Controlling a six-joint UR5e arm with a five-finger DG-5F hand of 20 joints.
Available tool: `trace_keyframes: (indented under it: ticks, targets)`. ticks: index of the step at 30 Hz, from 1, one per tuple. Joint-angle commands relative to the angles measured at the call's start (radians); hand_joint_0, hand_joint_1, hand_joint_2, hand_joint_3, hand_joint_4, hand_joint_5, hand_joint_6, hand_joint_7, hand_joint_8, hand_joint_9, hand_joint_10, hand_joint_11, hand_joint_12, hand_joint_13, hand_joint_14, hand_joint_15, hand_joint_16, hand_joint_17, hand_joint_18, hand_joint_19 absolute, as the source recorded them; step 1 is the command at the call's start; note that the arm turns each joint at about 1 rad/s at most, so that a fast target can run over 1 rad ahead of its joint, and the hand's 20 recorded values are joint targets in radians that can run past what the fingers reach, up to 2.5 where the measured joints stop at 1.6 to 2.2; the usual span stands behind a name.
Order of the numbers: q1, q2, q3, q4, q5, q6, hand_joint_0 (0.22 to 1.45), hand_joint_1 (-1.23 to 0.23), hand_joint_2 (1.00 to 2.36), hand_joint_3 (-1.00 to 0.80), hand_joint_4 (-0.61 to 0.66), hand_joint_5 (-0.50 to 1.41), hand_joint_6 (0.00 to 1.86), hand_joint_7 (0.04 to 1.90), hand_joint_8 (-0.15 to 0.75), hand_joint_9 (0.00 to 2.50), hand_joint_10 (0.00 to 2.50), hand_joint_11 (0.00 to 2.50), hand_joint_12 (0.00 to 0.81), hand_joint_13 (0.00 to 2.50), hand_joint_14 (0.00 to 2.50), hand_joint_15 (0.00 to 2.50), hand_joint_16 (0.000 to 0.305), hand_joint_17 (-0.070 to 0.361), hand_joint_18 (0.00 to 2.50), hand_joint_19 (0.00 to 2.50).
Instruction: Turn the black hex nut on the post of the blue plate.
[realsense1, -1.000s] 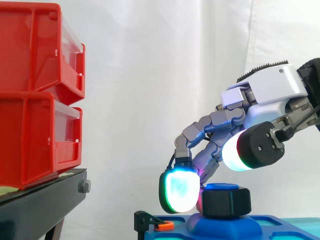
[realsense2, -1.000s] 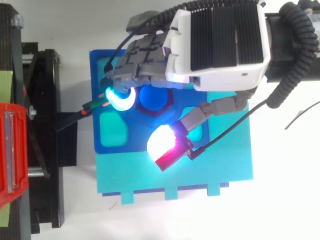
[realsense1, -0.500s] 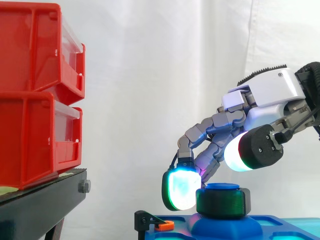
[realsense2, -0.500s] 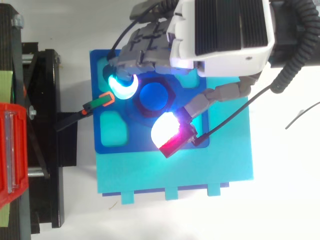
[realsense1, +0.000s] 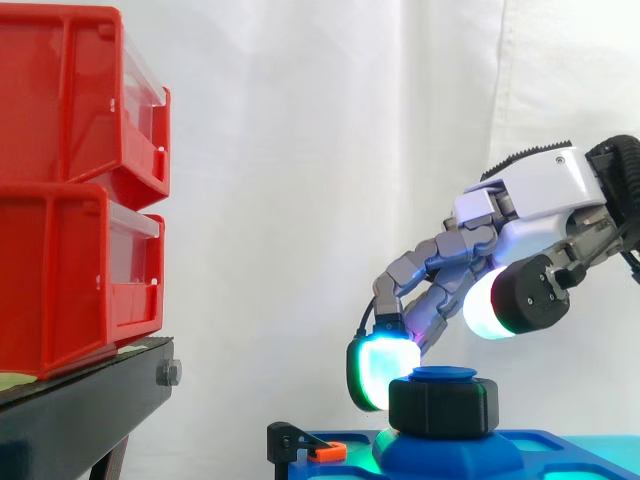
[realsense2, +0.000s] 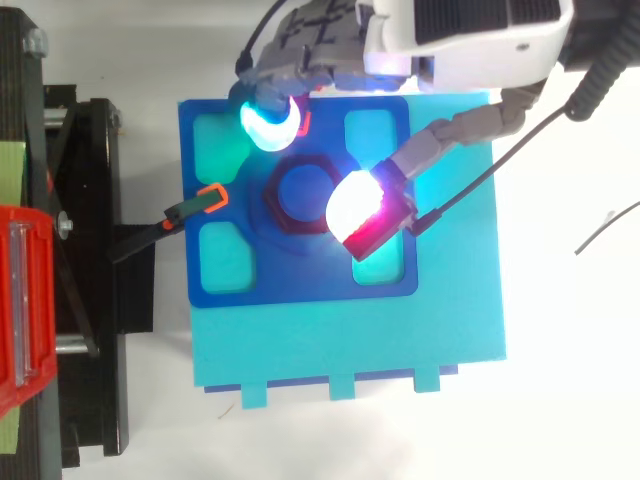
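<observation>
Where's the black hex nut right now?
The black hex nut is on the post at the middle of the blue plate in the top view; in the side view it sits low, right of centre, just below the hand.

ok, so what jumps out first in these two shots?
The robot hand with glowing pads: a cyan-green fingertip sits beside the black hex nut, while a white-and-red thumb pad hangs above it. The nut rides the blue post of the blue plate at the side view's lower right; two stacked red plastic bins on a black stand fill its left.
</observation>
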Motion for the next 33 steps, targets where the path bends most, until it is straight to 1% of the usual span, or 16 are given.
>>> trace_keyframes:
  ticks: [1,4,6,9,10,12,13,15,17,20,21,22,23,24,31,33]
  targets:
    - [-0.007,0.0,0.034,-0.031,-0.008,-0.014,0.5,-0.34,1.0,-0.5,0.29,-0.14,0.5,0.96,0.263,0.58,0.0,0.1,0.364,0.52,0.01,0.19,0.051,0.114,0.39,0.36]
    - [-0.003,0.0,0.059,-0.068,-0.005,-0.028,0.5,-0.34,1.0,-0.5,0.29,-0.14,0.5,0.96,0.262,0.59,0.0,0.1,0.364,0.52,0.01,0.2,0.051,0.114,0.39,0.36]
    - [-0.001,0.0,0.068,-0.079,-0.003,-0.029,0.5,-0.34,1.0,-0.5,0.29,-0.14,0.5,0.96,0.262,0.58,0.0,0.09,0.365,0.52,0.01,0.2,0.051,0.114,0.39,0.36]
    - [0.006,0.0,0.074,-0.074,0.001,-0.028,0.5,-0.34,1.0,-0.5,0.29,-0.14,0.5,0.96,0.262,0.58,0.0,0.1,0.363,0.51,0.01,0.2,0.051,0.114,0.39,0.36]
    - [0.006,0.0,0.074,-0.074,0.001,-0.028,0.5,-0.34,1.0,-0.5,0.29,-0.14,0.5,0.96,0.264,0.59,0.0,0.11,0.364,0.52,0.01,0.19,0.051,0.114,0.39,0.36]
    - [0.017,0.0,0.074,-0.057,0.015,-0.028,0.5,-0.34,1.0,-0.5,0.29,-0.14,0.5,0.96,0.264,0.59,0.0,0.11,0.364,0.52,0.01,0.19,0.051,0.114,0.39,0.36]
    - [0.019,0.0,0.074,-0.053,0.018,-0.028,0.5,-0.34,1.0,-0.5,0.29,-0.14,0.5,0.95,0.264,0.59,0.0,0.1,0.364,0.52,0.01,0.19,0.051,0.114,0.39,0.36]
    - [0.028,0.0,0.074,-0.034,0.028,-0.028,0.5,-0.34,1.0,-0.5,0.29,-0.14,0.5,0.95,0.264,0.59,0.0,0.1,0.363,0.52,0.01,0.19,0.051,0.114,0.39,0.36]
    - [0.049,0.0,0.073,-0.007,0.043,-0.028,0.5,-0.34,1.0,-0.5,0.29,-0.14,0.5,0.94,0.263,0.59,0.0,0.1,0.364,0.52,0.01,0.19,0.051,0.114,0.4,0.36]
    - [0.066,0.0,0.073,-0.004,0.058,-0.026,0.5,-0.34,1.0,-0.5,0.28,-0.14,0.5,0.94,0.263,0.59,0.0,0.1,0.363,0.52,0.01,0.2,0.051,0.114,0.4,0.36]
    - [0.103,0.0,0.073,-0.018,0.094,-0.025,0.5,-0.34,1.0,-0.5,0.28,-0.14,0.5,0.93,0.263,0.59,0.0,0.09,0.364,0.52,0.01,0.2,0.051,0.114,0.4,0.36]
    - [0.103,0.0,0.073,-0.018,0.094,-0.025,0.5,-0.34,1.0,-0.5,0.28,-0.14,0.5,0.93,0.263,0.59,0.0,0.09,0.364,0.52,0.01,0.2,0.051,0.114,0.4,0.36]
    - [0.106,0.0,0.073,-0.03,0.117,-0.023,0.5,-0.34,1.0,-0.5,0.29,-0.14,0.5,0.93,0.264,0.59,0.0,0.09,0.363,0.52,0.01,0.2,0.051,0.114,0.4,0.37]
    - [0.117,0.0,0.073,-0.038,0.14,-0.023,0.5,-0.34,1.0,-0.5,0.28,-0.14,0.5,0.93,0.263,0.58,0.0,0.1,0.363,0.52,0.01,0.2,0.051,0.114,0.4,0.36]
    - [0.137,0.0,0.073,-0.044,0.158,-0.023,0.5,-0.34,1.0,-0.5,0.28,-0.14,0.5,0.92,0.263,0.59,0.0,0.09,0.362,0.52,0.01,0.2,0.051,0.114,0.4,0.36]
    - [0.146,0.0,0.073,-0.051,0.169,-0.023,0.5,-0.34,1.0,-0.5,0.28,-0.14,0.5,0.92,0.263,0.59,0.0,0.09,0.362,0.52,0.01,0.2,0.051,0.114,0.4,0.36]
